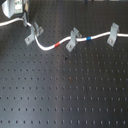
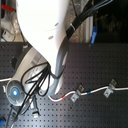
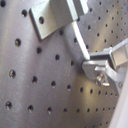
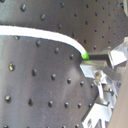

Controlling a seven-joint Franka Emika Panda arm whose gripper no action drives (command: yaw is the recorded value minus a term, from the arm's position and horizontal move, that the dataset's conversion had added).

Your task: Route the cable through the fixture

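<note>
Black perforated breadboard (image 1: 65, 95) filling the first exterior view, three silver-grey clips in a row near its far edge. White cable (image 1: 50, 46) entering from the first exterior view's left, passing the first clip (image 1: 33, 34), dipping, then rising through the middle clip (image 1: 73, 39), red band (image 1: 56, 44) just before it and blue band (image 1: 89, 38) just after, and on to the third clip (image 1: 113, 33); far end cut off at the first exterior view's right border. Gripper (image 1: 23, 15) only partly in frame at the far left corner, blurred, just beside the first clip.

In the second exterior view, white arm body (image 2: 45, 30) and dark hose bundle (image 2: 42, 80) hiding the breadboard's left half, first clip included; only the middle clip (image 2: 77, 94) and third clip (image 2: 111, 88) visible.

In the first wrist view, fixture (image 3: 52, 19) close up, cropped at the picture edge, cable running from it down to a metal fingertip (image 3: 102, 67). In the second wrist view, cable (image 4: 45, 34) ending with a green spot at the fingertip (image 4: 102, 57). Fingers apparently pinched on the cable, second finger only partly in sight, so grip not certain.
</note>
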